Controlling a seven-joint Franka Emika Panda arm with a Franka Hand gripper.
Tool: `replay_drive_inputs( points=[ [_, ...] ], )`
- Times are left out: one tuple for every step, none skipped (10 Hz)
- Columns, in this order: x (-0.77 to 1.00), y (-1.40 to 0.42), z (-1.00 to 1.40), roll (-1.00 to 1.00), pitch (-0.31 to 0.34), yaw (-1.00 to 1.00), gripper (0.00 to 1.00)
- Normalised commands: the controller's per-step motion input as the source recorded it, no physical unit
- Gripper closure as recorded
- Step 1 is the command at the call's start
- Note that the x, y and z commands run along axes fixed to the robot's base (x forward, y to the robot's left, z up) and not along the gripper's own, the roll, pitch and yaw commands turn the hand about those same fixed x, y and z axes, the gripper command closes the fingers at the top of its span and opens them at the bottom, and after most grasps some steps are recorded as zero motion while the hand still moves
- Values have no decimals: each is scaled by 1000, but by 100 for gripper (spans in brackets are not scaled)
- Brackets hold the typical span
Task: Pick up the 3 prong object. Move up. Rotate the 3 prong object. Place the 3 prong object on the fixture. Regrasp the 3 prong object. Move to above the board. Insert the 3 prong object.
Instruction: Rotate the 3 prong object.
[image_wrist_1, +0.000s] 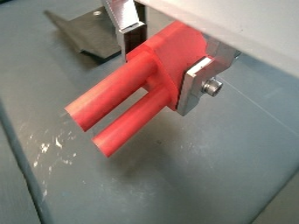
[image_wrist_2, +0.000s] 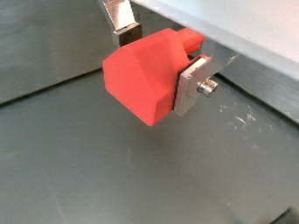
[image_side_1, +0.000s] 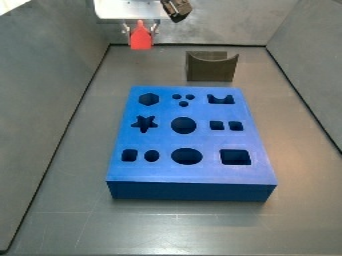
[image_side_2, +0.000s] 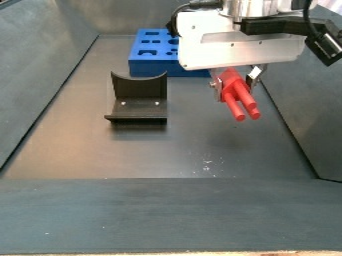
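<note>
One 3 prong object (image_wrist_1: 140, 83), one fixture (image_side_2: 135, 98), one board (image_side_1: 187, 140). The hand (image_side_2: 238, 78) was closed on the red-orange 3 prong object, silver fingers (image_wrist_1: 197, 80) clamped on either side of its block end in both wrist views, prongs pointing out and down. Only two prongs were clearly visible in a wrist view. In a side view the piece hung clear above the grey surface (image_side_2: 174, 150), right of the fixture and apart from it. The fixture's notch was empty. The board lay flat on the surface; thirteen cut-outs counted in a side view, all empty.
</note>
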Motion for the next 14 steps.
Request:
replay_drive_inputs(
  points=[
    [-20,15,-8,-19,10,-434,100],
    [-19,16,-7,-19,10,-291,100],
    [0,0,-1000,0,0,0,100],
    [18,4,-1000,2,-12,38,100],
    [39,12,-982,8,-24,41,100],
    [42,16,-878,15,-18,40,100],
    [42,17,-716,24,-10,31,100],
    [38,18,-589,30,-10,25,100],
    [37,19,-417,39,-14,19,100],
    [39,18,-294,45,-13,19,100],
    [40,17,-217,49,-13,19,100],
    [0,0,0,0,0,0,0],
    [0,0,1000,0,0,0,0],
    [-7,-1,1000,-2,11,-1,0]
  ],
)
